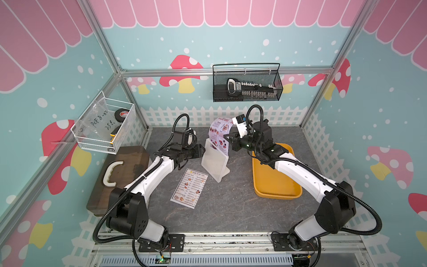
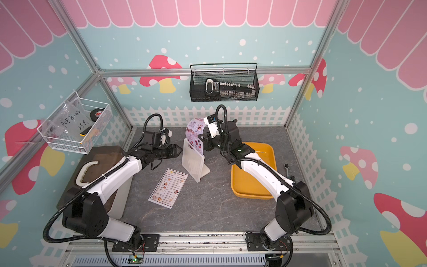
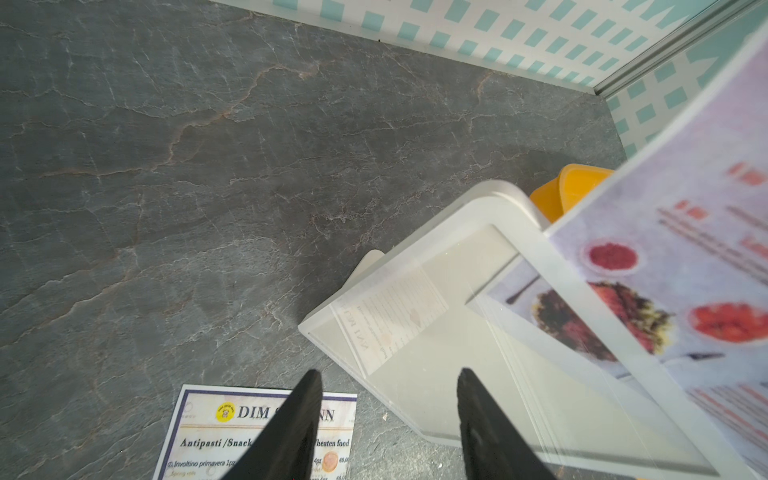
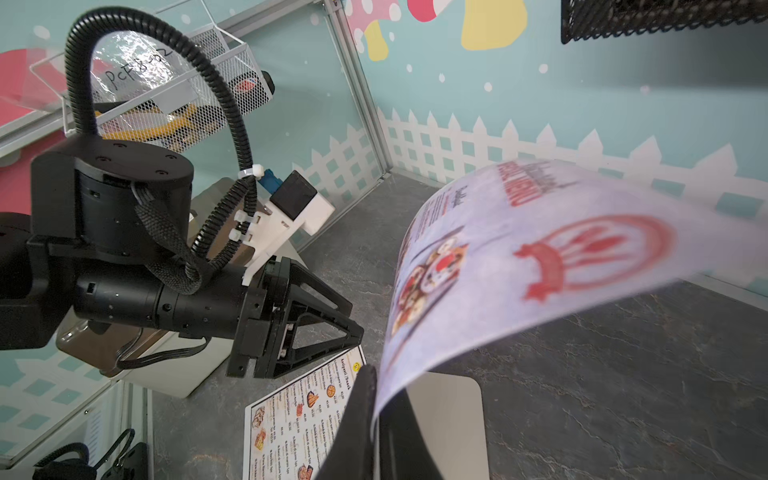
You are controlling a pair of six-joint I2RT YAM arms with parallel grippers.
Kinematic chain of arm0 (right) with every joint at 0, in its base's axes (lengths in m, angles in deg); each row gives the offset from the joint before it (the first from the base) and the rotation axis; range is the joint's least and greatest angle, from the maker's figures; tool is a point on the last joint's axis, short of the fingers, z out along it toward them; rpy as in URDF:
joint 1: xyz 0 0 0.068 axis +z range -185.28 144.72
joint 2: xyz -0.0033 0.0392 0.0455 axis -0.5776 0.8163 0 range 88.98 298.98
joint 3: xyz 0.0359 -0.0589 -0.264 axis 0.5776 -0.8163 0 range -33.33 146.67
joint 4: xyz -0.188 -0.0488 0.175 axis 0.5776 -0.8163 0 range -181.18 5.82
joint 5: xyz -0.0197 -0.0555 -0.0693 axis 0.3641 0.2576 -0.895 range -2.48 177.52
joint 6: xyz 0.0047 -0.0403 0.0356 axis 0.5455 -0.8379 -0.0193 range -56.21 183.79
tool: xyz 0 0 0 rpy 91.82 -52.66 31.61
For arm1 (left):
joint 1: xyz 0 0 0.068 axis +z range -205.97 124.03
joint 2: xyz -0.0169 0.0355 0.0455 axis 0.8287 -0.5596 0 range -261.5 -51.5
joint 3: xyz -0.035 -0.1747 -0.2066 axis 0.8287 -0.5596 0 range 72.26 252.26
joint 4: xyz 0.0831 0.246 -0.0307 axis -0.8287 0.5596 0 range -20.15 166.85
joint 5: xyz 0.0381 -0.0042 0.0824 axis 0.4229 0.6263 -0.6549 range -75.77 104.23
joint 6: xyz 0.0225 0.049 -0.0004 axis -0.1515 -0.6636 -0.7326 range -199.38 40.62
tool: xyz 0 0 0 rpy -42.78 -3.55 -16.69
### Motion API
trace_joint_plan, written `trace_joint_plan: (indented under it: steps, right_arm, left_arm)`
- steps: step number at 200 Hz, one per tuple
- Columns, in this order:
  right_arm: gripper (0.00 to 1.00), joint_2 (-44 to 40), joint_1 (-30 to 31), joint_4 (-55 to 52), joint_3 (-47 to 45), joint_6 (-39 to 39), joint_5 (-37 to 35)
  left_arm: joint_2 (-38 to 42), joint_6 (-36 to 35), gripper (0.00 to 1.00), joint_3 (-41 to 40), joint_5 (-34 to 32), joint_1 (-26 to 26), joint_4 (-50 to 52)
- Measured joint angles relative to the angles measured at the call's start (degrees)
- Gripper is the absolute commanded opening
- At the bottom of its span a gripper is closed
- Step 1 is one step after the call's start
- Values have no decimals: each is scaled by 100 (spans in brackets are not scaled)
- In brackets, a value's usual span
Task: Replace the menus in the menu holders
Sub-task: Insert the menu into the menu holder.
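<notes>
Right gripper [image 4: 376, 399] pinches the SPECIAL MENU sheet [image 4: 540, 266], whose long axis rises from the menu holder [image 1: 213, 161] below it; left gripper [image 1: 202, 150], parted and empty, sits just beside.

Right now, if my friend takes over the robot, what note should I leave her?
Left pincer: open, beside the white holder, holding nothing.
Right pincer: shut on the lilac special menu.
Special menu: lower part in the holder, top curling out.
Dim Sum Inn menu: flat on the table in front of the holder.
Done: no swap finished.
Left: I cannot tell if the special menu is going in or coming out; finish that, then sort the other sheet.
</notes>
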Motion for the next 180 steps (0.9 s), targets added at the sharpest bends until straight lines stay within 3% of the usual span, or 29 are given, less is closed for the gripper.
trace_joint_plan:
  steps: [180]
  right_arm:
    - [7,341,0,365,70,-9,-236]
  left_arm:
    - [0,-9,54,0,-17,44,0]
